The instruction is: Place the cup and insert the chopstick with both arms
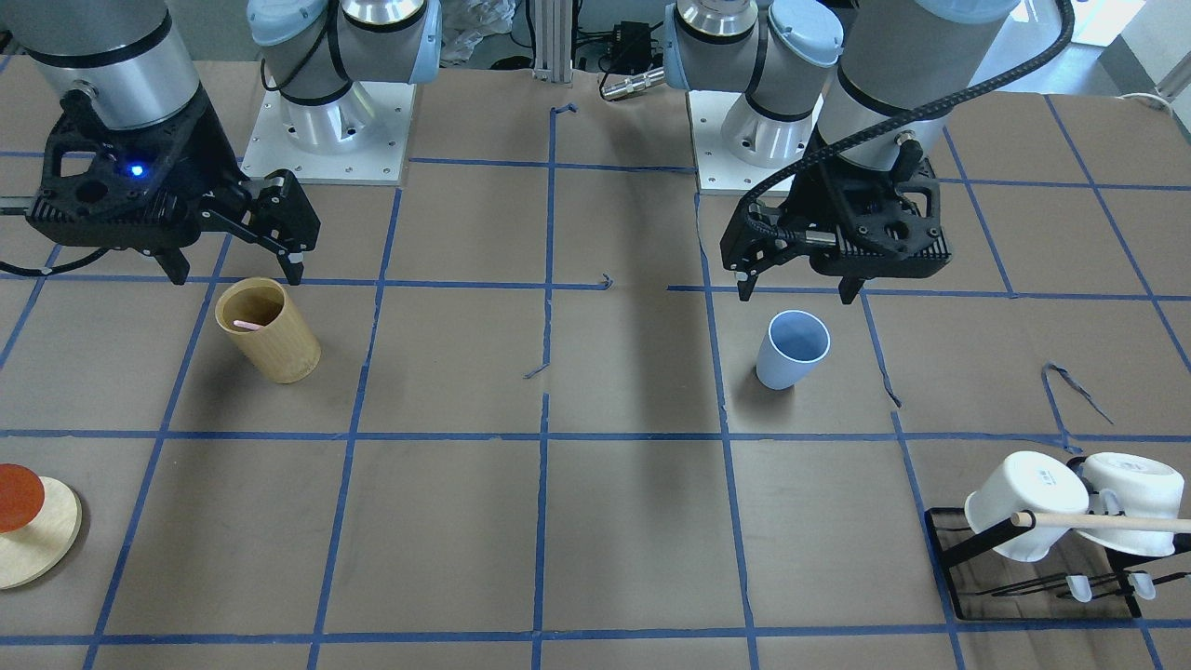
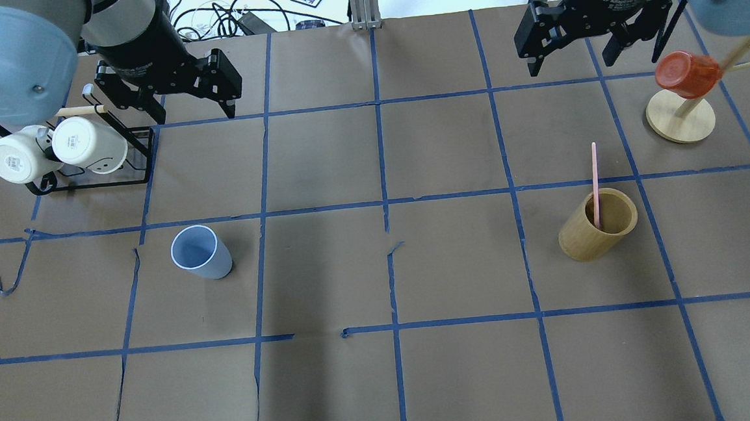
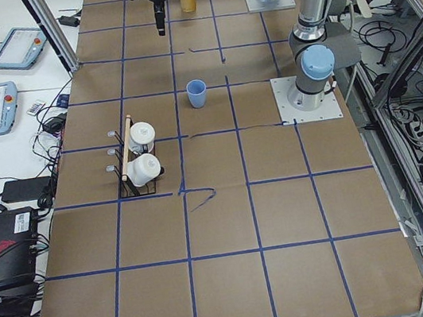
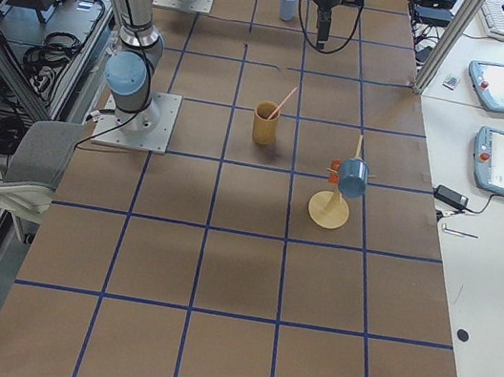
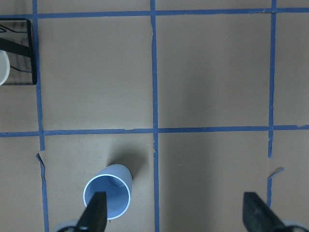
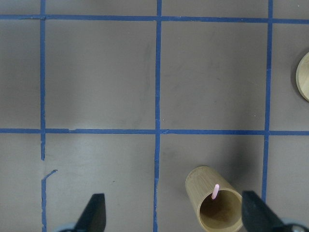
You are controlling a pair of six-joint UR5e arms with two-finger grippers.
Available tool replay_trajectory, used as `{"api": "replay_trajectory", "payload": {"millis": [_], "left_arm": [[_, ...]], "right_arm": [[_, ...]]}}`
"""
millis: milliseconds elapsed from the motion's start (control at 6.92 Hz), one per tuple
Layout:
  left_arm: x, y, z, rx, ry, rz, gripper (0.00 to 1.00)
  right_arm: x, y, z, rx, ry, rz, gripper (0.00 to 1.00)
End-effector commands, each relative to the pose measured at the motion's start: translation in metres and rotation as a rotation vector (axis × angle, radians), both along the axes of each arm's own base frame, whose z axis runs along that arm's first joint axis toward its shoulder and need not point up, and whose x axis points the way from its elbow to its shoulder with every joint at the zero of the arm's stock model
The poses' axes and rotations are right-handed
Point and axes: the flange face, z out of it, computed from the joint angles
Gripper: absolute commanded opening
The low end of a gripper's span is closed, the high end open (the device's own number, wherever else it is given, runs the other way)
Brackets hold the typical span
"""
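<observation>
The pale blue cup (image 2: 200, 252) stands upright and empty on the table's left half; it also shows in the front view (image 1: 793, 349) and the left wrist view (image 5: 107, 197). One pink chopstick (image 2: 595, 184) leans inside a tan bamboo cylinder (image 2: 597, 224), and its tip shows in the right wrist view (image 6: 215, 191). My left gripper (image 2: 190, 111) is open and empty, high above the table and just beyond the cup (image 1: 796, 290). My right gripper (image 2: 571, 63) is open and empty, high above the table beyond the bamboo cylinder (image 1: 236, 275).
A black rack (image 2: 90, 179) with two white mugs (image 2: 17, 159) on a wooden rod stands at the far left. A round wooden stand (image 2: 680, 117) holding a red cup (image 2: 687, 74) stands at the far right. Blue tape lines grid the brown table.
</observation>
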Motion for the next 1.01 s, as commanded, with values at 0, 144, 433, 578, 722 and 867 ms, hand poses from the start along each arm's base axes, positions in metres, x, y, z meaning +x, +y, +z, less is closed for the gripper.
{"api": "replay_trajectory", "payload": {"millis": [0, 144, 433, 578, 722, 867], "left_arm": [[-0.001, -0.001, -0.002, 0.002, 0.006, 0.001, 1.00], [-0.001, -0.002, -0.003, 0.005, 0.007, 0.001, 1.00], [0.000, -0.003, -0.003, 0.004, 0.010, 0.002, 1.00], [0.000, -0.002, -0.004, 0.008, 0.007, 0.001, 1.00], [0.000, 0.000, -0.006, 0.011, 0.004, 0.001, 1.00], [0.000, 0.007, -0.012, 0.025, 0.006, -0.001, 1.00]], "right_arm": [[0.000, 0.000, 0.000, 0.000, 0.001, 0.000, 1.00], [0.000, 0.000, 0.000, 0.000, 0.000, 0.000, 1.00], [0.000, 0.000, 0.000, 0.000, 0.000, 0.000, 1.00], [0.000, 0.000, 0.000, 0.000, 0.001, 0.000, 1.00], [0.000, 0.000, 0.000, 0.000, 0.000, 0.000, 1.00], [0.000, 0.000, 0.000, 0.000, 0.000, 0.000, 1.00]]}}
